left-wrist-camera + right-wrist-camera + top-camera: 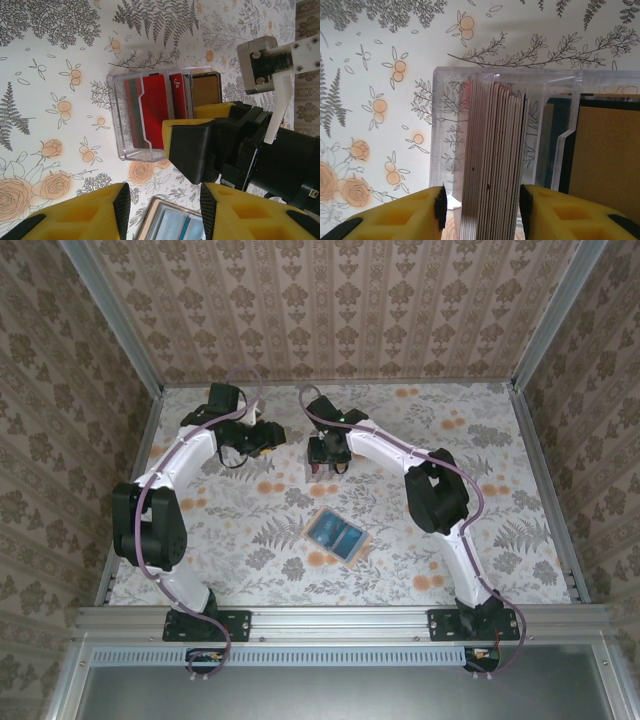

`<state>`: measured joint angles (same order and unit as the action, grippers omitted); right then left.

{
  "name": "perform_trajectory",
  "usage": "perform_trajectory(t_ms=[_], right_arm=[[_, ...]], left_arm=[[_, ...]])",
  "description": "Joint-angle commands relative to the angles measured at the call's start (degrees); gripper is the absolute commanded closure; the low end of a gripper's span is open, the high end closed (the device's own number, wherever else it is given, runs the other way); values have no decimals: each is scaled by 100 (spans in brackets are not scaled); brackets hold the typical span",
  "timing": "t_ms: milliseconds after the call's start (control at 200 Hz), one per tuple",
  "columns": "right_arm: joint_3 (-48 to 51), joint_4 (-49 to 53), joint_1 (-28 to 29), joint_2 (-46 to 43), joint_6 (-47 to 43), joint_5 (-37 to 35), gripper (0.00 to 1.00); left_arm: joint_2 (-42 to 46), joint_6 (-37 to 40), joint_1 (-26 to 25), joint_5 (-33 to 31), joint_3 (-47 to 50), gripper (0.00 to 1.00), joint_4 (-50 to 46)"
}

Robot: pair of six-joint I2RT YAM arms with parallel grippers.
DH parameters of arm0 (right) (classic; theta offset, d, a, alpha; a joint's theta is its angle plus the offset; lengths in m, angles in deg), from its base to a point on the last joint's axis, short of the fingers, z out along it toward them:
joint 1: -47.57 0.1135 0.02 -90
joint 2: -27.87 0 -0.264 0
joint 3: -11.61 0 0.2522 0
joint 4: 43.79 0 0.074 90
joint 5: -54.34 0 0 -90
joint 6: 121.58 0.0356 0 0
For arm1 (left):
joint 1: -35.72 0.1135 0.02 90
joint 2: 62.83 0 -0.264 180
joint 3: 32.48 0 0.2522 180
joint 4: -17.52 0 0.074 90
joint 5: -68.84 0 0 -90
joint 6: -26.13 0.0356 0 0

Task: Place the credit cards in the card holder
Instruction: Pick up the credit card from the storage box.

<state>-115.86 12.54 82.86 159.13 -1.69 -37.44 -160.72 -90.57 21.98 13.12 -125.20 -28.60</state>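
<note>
Left arm [165, 475] rises from its base at the near left, folds at the elbow by the left edge and reaches over the far half of the table [480, 430]. Left gripper [262, 435] faces right, toward the other arm's tool. Right arm [440, 495] arcs up from the near right and leans left, with the right gripper [325, 456] pointing down at a clear rack [322, 472] just beyond table centre. The two tools are near each other but apart. Left gripper [164, 200] fingers stand moderately apart with nothing between them; floral cloth and a corner of the card holder [170, 225] show through the gap. Right gripper [481, 200] straddles an upright pack of credit cards [492, 160] standing in the rack [445, 125]. One yellow finger [565, 215] sits at the pack's face and a slim gap shows at the other, so it is not clamped. A tan-gold card [605, 160] stands in the next compartment, behind a clear divider. Card holder [336, 536] lies open and flat nearer the bases, well apart from the rack, blue-grey inside up — whether its pockets hold a card cannot be told. The left wrist view gives the card faces, red and dark red [155, 110], with the tan-gold one [206, 90] beside them. There the right gripper [192, 125] stands in front of the rack [120, 120] and hides part of it. The right wrist view gives the pack edge-on, as many thin pale edges.
</note>
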Motion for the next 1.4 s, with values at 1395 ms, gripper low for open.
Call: perform_trajectory(t_ms=[1395], right_arm=[[811,-581,-22,-881,23,399,71]], left_arm=[[-91,215,20,-47,-160,56,-130]])
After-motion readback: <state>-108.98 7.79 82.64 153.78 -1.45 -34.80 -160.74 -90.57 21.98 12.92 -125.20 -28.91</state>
